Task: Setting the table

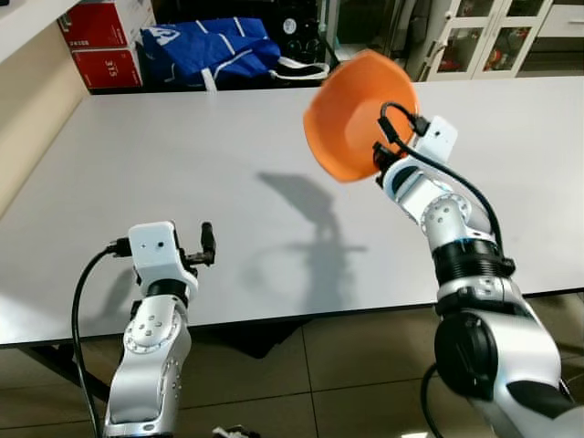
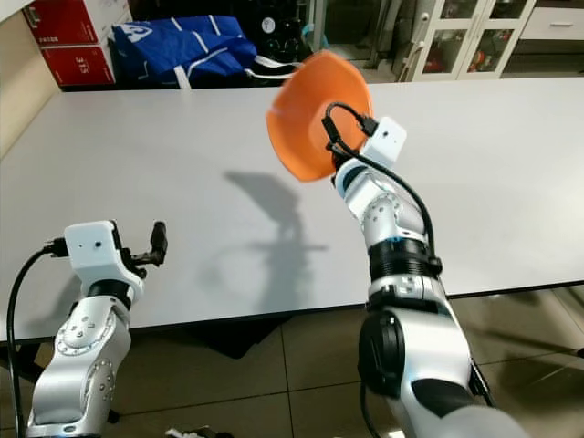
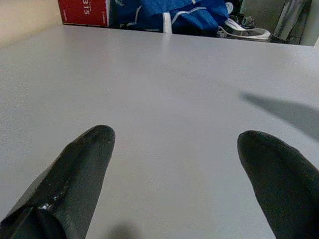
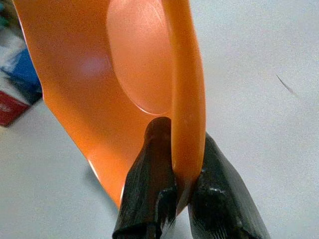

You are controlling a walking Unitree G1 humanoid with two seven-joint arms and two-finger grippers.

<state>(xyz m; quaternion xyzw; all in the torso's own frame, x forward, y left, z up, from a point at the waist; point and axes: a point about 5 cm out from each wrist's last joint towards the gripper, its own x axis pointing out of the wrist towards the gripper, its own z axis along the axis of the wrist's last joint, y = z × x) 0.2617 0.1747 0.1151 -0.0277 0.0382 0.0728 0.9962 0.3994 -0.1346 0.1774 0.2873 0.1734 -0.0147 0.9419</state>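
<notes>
An orange plastic bowl hangs tilted on its side high above the white table. My right gripper is shut on the bowl's rim, one finger inside and one outside. The bowl's shadow falls on the tabletop below it. My left gripper stands open low over the near left part of the table, with nothing between its fingers. In the left eye view the left gripper sits close to the table's front edge.
A blue bag and red boxes lie beyond the table's far left edge. White cabinets with glass doors stand at the back right. A beige wall runs along the table's left side.
</notes>
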